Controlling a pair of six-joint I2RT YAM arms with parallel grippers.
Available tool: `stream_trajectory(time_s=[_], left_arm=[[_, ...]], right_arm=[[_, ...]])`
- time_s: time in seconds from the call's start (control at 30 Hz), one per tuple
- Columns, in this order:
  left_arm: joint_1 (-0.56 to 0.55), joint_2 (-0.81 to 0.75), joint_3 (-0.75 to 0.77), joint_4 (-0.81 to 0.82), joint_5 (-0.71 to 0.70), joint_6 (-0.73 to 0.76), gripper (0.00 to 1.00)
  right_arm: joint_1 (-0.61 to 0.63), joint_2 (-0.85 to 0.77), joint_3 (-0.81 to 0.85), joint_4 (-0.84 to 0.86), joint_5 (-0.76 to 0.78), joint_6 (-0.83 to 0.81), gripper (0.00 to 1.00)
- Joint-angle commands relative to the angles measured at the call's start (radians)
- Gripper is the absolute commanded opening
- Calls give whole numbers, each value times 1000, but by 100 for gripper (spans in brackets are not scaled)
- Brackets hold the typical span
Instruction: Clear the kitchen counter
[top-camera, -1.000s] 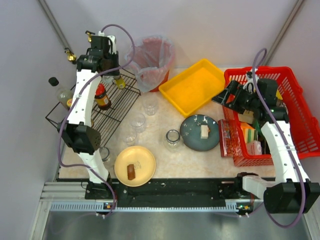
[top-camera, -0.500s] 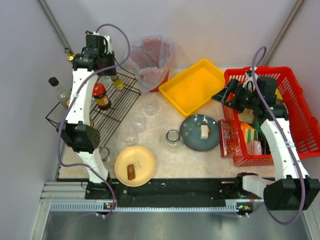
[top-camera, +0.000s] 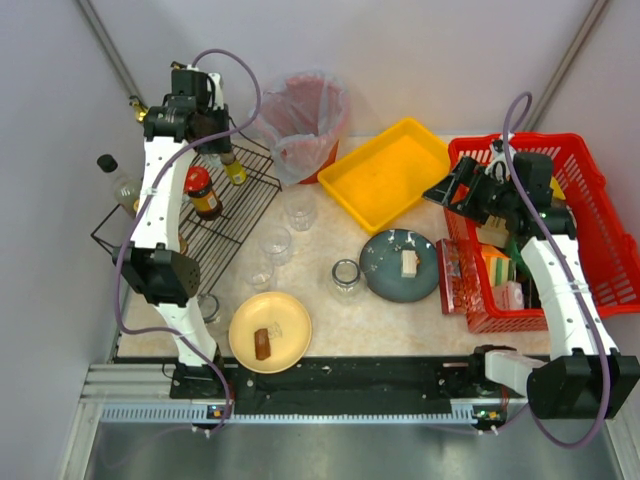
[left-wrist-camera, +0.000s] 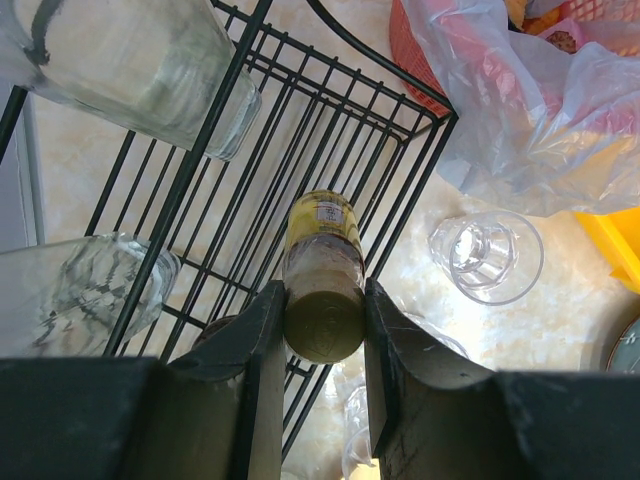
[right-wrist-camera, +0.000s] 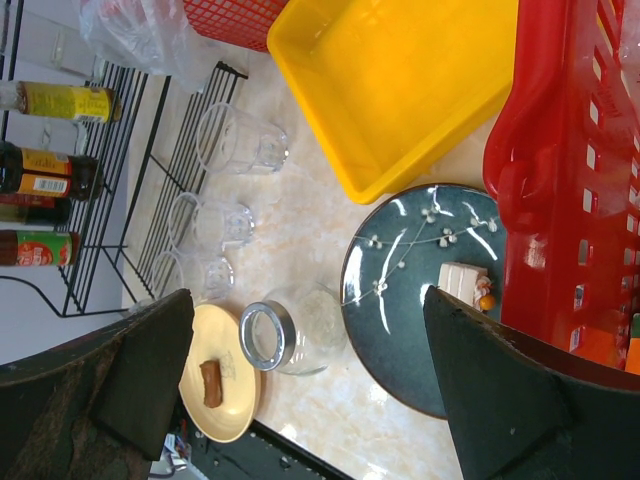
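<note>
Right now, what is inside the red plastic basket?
In the red slatted plastic basket, an orange-and-green item and pale items show by the left wall. The right arm crosses over it, hiding whatever lies beneath.

Two plates, two glass jars, one yellow tray, one red basket, one wire rack

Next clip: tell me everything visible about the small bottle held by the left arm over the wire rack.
The small glass bottle with an olive-gold cap has a clear body, pale brownish contents and a yellow label near its base. The left gripper's fingers clamp its cap end, one on each side. It hangs base-down over the black wire rack; whether it touches the wires is unclear.
</note>
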Motion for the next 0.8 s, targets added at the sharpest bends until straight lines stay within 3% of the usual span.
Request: stream_trajectory(time_s=[0.0,0.2,0.77], left_arm=[[4,15,58,50,5,15,12],[6,37,61,83,2,22,33],[6,72,56,89,-3,36,54]], right_arm=[[-3,-22,30,10,0,-17,95],[-3,-32,29,4,4,-20,95],[-3,-44,24,-7,20,-24,95]])
